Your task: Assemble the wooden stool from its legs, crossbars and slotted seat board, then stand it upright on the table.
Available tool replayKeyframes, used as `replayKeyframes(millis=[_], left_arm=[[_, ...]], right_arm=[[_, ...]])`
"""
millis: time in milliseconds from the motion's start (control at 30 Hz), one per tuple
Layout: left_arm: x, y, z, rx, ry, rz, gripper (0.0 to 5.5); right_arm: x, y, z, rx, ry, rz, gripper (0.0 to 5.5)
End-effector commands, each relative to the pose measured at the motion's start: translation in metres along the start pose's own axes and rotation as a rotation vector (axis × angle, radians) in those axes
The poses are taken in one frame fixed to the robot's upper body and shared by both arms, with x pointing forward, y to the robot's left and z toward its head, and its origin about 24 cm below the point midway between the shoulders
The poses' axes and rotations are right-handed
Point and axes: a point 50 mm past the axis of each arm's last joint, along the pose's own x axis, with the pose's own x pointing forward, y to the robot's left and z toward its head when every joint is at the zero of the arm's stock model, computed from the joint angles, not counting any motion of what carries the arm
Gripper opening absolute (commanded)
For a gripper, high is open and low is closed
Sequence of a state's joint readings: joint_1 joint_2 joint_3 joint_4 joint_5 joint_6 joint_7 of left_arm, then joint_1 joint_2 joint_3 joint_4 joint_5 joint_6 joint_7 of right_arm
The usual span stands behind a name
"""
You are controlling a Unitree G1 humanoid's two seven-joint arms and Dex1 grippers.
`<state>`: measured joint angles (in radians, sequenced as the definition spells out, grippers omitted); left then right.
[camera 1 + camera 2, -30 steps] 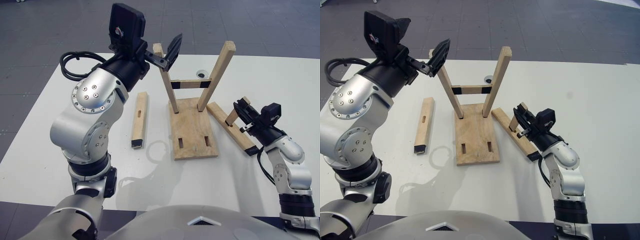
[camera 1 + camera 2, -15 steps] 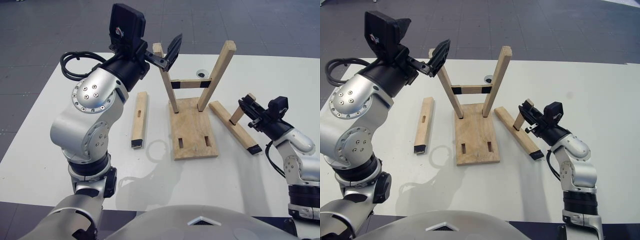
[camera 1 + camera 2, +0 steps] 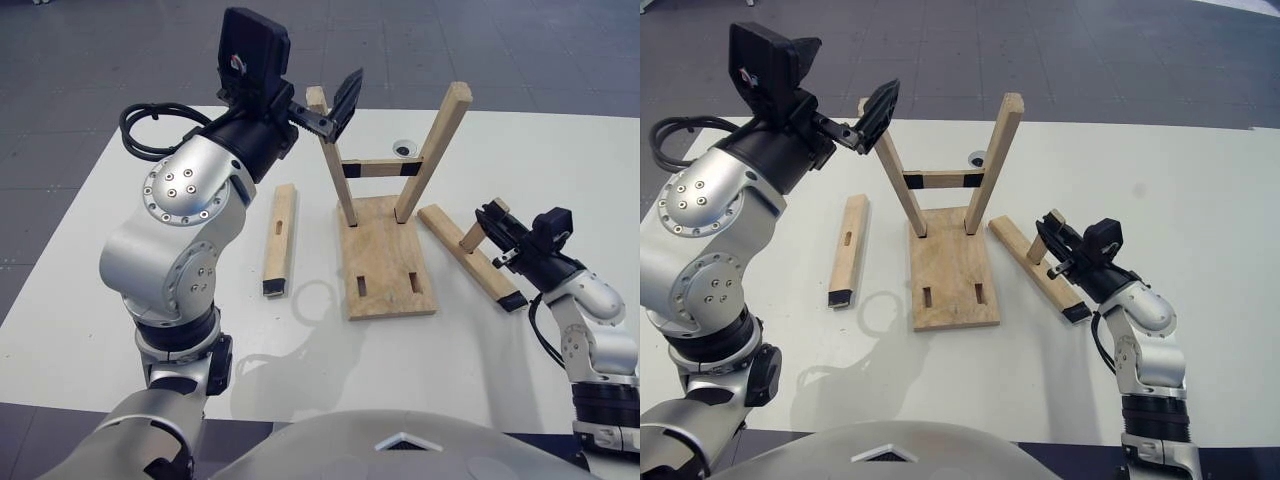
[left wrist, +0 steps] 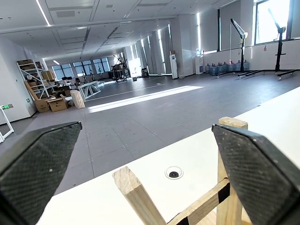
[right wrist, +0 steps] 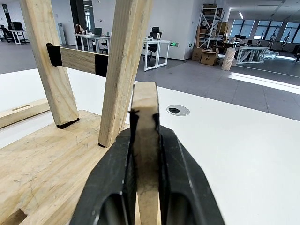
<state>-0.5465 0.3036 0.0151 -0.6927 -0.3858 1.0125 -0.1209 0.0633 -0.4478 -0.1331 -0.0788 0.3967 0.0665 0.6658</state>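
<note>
Above loose leg (image 3: 488,275), right tool (image 3: 491,220) held its crossbar (image 3: 468,240).

The left end effector (image 3: 330,106) partly covers the top of one upright leg (image 3: 338,165). In its wrist view both legs and the crossbar (image 4: 202,206) run off the lower edge, and its blurred fingers (image 4: 37,159) are cut at the sides. In the right wrist view the short bar (image 5: 144,103) clamped in the right end effector (image 5: 145,140) hides a strip of the seat board (image 5: 47,159). The bar's lower end sticks out below that end effector's fingers (image 5: 180,178), and the legs' tops pass the upper edge.
</note>
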Motion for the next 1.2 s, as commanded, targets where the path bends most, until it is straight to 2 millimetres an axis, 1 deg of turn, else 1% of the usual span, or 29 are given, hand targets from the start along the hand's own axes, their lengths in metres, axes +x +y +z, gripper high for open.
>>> replayKeyframes(millis=[33,100,200,300,333,400,467,500,600,667,733,867,967,1067,1200], left_arm=[[0.001,0.002,0.001,0.011,-0.001,0.008,5.13],[0.001,0.001,0.001,0.009,-0.001,0.008,5.13],[0.001,0.001,0.001,0.007,-0.002,0.008,5.13],[0.001,0.0,0.0,0.003,0.002,0.004,5.13],[0.001,0.0,0.0,0.003,0.003,0.0,5.13],[0.001,-0.001,-0.001,0.001,0.005,-0.004,5.13],[0.001,-0.001,-0.001,0.0,0.006,-0.005,5.13],[0.0,-0.002,-0.001,-0.001,0.005,-0.006,5.13],[0.0,-0.002,-0.001,-0.002,0.004,-0.008,5.13],[0.0,-0.003,-0.001,-0.004,0.003,-0.009,5.13],[0.001,-0.003,-0.001,-0.006,0.002,-0.009,5.13],[0.001,-0.004,-0.001,-0.01,-0.002,-0.006,5.13],[0.0,-0.005,-0.001,-0.013,-0.003,-0.004,5.13],[-0.001,-0.004,-0.002,-0.013,0.0,0.002,5.13],[-0.001,-0.005,-0.002,-0.014,0.002,0.004,5.13]], right_arm=[[0.0,0.011,-0.021,0.06,0.079,0.005,0.41],[-0.001,0.01,-0.03,0.067,0.101,-0.004,0.41],[-0.013,0.007,-0.059,0.074,0.2,-0.028,0.41],[-0.039,0.01,-0.097,0.099,0.338,-0.045,0.41],[-0.046,0.012,-0.106,0.105,0.369,-0.048,0.41],[-0.058,0.014,-0.117,0.119,0.411,-0.054,0.41],[-0.062,0.013,-0.121,0.124,0.427,-0.062,0.41],[-0.061,0.011,-0.122,0.123,0.444,-0.081,0.41],[-0.049,0.003,-0.115,0.112,0.471,-0.116,0.41],[-0.036,0.002,-0.103,0.115,0.446,-0.105,0.41],[-0.028,0.001,-0.094,0.115,0.438,-0.09,0.41],[-0.022,0.0,-0.09,0.128,0.511,-0.078,0.41],[-0.016,-0.002,-0.086,0.117,0.52,-0.096,0.41],[-0.014,-0.006,-0.08,0.112,0.478,-0.137,0.41],[-0.007,-0.021,-0.061,0.087,0.315,-0.282,0.41]])
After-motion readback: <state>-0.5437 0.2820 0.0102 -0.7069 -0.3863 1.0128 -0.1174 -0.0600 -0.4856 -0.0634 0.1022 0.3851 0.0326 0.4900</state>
